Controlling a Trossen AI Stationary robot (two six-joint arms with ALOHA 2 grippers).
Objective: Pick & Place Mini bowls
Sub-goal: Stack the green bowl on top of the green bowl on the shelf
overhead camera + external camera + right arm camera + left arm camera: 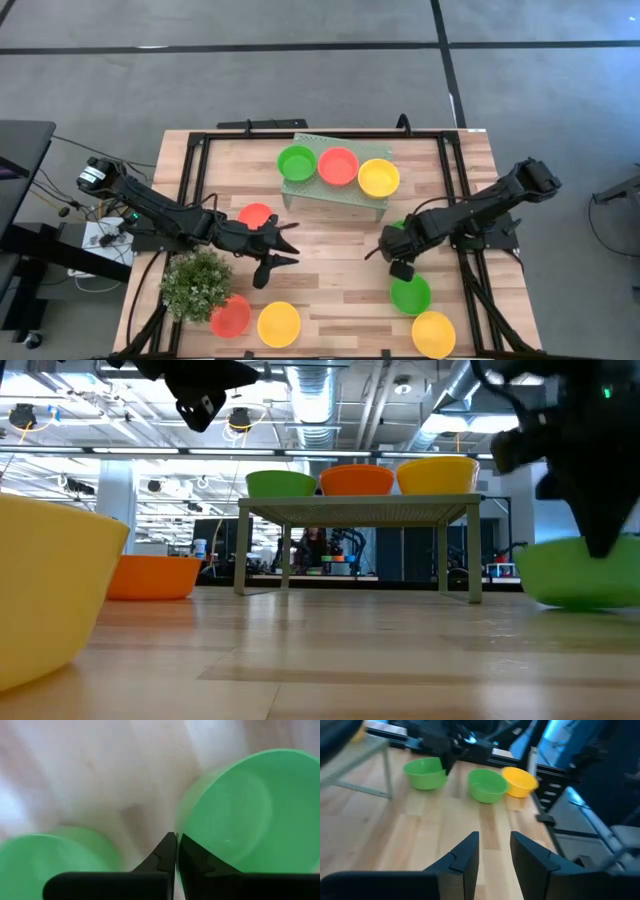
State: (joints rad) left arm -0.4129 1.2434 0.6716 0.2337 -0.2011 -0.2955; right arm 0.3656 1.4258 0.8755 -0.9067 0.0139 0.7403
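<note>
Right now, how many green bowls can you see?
3: one green bowl on the rack, one on the table near the right gripper, one partly hidden under that arm.

I'm working over a light wooden table (330,300) with black rails along its edges. Standing on it at the far middle is a pale green perforated rack (340,192). Directly on the wood I see a red bowl (255,214) just left of the rack, a bushy green plant (195,284) at the near left, then a red bowl (231,316) and a yellow bowl (278,324) beside it. On the right lie two green bowls (410,294) and a yellow bowl (433,333).
</note>
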